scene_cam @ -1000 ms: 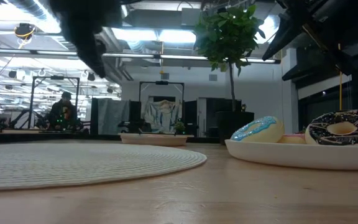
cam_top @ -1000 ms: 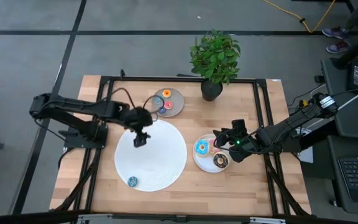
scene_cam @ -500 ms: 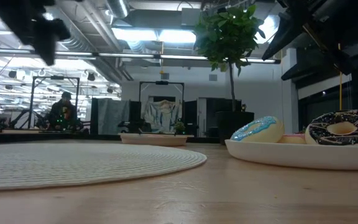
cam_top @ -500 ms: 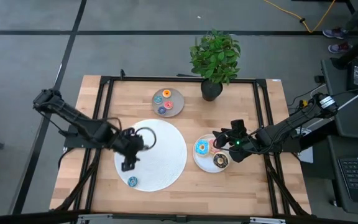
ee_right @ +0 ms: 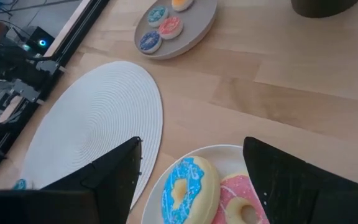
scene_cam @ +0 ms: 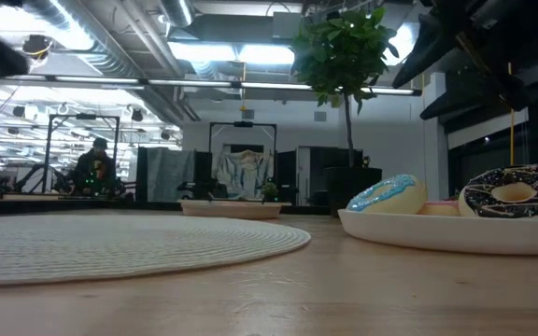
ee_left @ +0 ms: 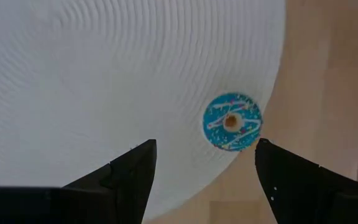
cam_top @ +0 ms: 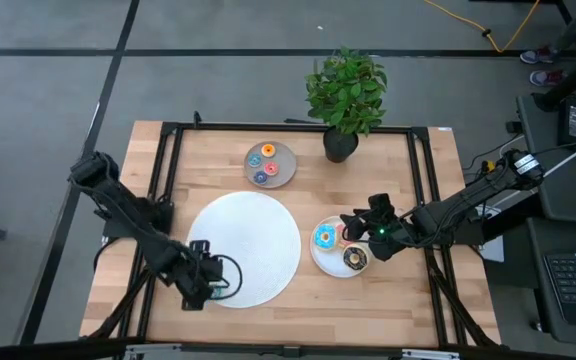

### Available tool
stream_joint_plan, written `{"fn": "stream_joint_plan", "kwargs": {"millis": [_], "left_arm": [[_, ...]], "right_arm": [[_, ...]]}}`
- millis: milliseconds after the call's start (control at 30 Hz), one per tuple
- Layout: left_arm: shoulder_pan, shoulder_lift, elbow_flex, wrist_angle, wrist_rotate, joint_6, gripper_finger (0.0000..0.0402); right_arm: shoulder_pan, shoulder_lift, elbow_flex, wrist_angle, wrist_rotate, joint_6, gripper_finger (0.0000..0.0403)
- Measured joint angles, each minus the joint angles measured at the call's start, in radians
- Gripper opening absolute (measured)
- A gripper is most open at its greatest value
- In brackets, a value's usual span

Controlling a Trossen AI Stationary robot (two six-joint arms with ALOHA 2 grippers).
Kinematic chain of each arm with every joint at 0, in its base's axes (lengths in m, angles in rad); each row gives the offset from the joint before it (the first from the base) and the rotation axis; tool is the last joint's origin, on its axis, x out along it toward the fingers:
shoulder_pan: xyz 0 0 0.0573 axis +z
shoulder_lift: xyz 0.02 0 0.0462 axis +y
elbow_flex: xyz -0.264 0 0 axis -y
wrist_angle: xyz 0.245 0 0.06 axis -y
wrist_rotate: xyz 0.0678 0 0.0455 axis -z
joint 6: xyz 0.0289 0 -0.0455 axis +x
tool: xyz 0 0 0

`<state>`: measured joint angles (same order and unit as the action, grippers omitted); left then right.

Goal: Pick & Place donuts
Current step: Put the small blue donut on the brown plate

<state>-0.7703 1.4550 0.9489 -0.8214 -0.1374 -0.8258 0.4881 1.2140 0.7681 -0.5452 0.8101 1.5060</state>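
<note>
Over the last second the left arm has swung away from the small grey plate point(cam_top: 270, 164) at the far side of the surface and come down to the near edge of the large white woven disc point(cam_top: 243, 248). Its left gripper point(cam_top: 211, 284) now hangs over the spot where a tiny teal-iced toy donut point(ee_left: 232, 121) lies. In the left wrist view that donut sits right at the rim of the disc, just ahead of the fingers and nearer one of them than the other; the fingers stand spread apart with nothing between them.

The right gripper point(cam_top: 364, 224) waits at the white plate point(cam_top: 321, 256) on the right, fingers parted and empty, above the larger blue-iced donut point(ee_right: 184, 183) and the pink-iced donut point(ee_right: 242, 205); the chocolate-brown donut point(scene_cam: 518, 192) lies on the same plate. Four more tiny donuts — orange point(cam_top: 268, 150), dark blue point(cam_top: 260, 178), light blue and pink — rest on the grey plate.

The step in hand looks like the approach to a pick of the teal donut. The next move probably calls for shifting sideways until the ring is centred between the fingers, then lowering and closing — carefully, since the ring is small and flat on the mat's edge.
</note>
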Motion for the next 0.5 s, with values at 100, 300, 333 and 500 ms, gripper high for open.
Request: {"fn": "stream_joint_plan", "kwargs": {"millis": [100, 300, 333, 500], "left_arm": [[-0.027, 0.050, 0.000, 0.003, 0.006, -0.060, 0.0263], [-0.047, 0.122, -0.001, 0.041, 0.053, -0.133, 0.0263], [-0.047, 0.130, -0.001, 0.052, 0.060, -0.130, 0.0263], [-0.049, 0.159, -0.001, 0.078, 0.052, -0.131, 0.0263]], "right_arm": [[0.000, 0.000, 0.000, 0.008, -0.003, -0.016, 0.0283], [0.000, 0.000, 0.000, 0.026, -0.040, -0.049, 0.0283], [0.000, 0.000, 0.000, 0.026, -0.045, -0.050, 0.0283], [0.000, 0.000, 0.000, 0.026, -0.045, -0.050, 0.0283]]}}
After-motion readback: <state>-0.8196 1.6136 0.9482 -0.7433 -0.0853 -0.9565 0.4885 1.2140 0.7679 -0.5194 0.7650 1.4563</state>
